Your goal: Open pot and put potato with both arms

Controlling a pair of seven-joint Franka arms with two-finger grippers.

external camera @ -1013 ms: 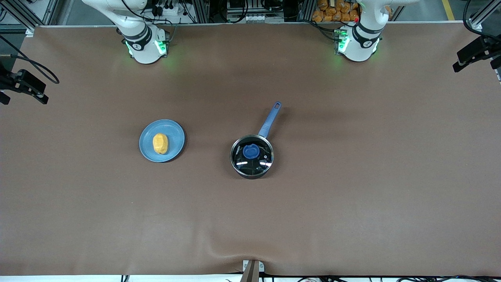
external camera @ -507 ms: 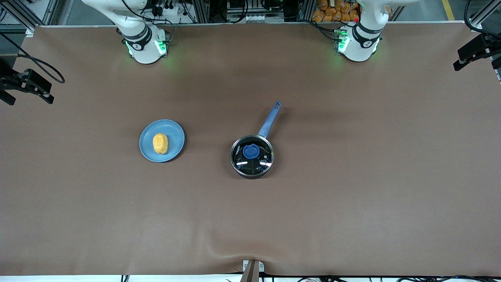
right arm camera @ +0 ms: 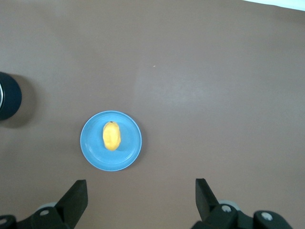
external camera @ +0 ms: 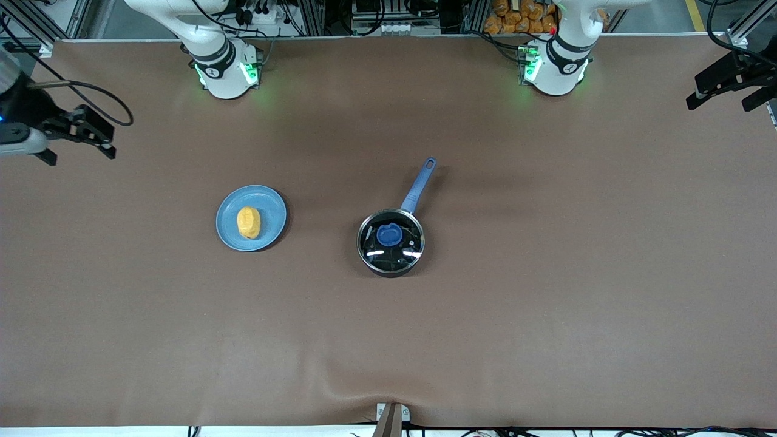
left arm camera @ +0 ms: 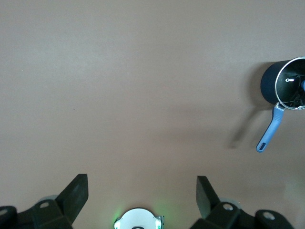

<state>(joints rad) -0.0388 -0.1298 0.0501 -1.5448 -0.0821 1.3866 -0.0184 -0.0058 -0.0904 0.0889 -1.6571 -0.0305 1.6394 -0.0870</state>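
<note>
Nearest the front camera on the brown-covered counter [external camera: 388,340] stands the small round black saucepan [external camera: 391,243] with its long straight blue handle [external camera: 419,185] running away from the camera toward the arms' bases, the hole at its tip farthest off. A round glass lid with a blue knob [external camera: 389,233] sits on the pot, closing it. In the left wrist view the same pot [left arm camera: 285,85] shows at the picture's edge, its handle sticking out above the cloth.

Slightly farther from the camera, and toward the right arm's end of the counter, lies a flat light-blue plate [external camera: 270,212]. The small oval yellow-orange potato [external camera: 248,223] rests on it, near the plate's middle; the right wrist view shows the potato [right arm camera: 111,136] lying lengthwise on the plate [right arm camera: 131,143]. Plate and pot are well apart.

Farther off still, both arms are raised high. The right claw [external camera: 91,130] hangs over the right arm's end of the counter, its two black fingers [right arm camera: 76,198] spread wide and holding nothing. The left claw [external camera: 722,85] hangs over the left arm's end, its fingers [left arm camera: 76,193] likewise spread wide with nothing between them.
</note>
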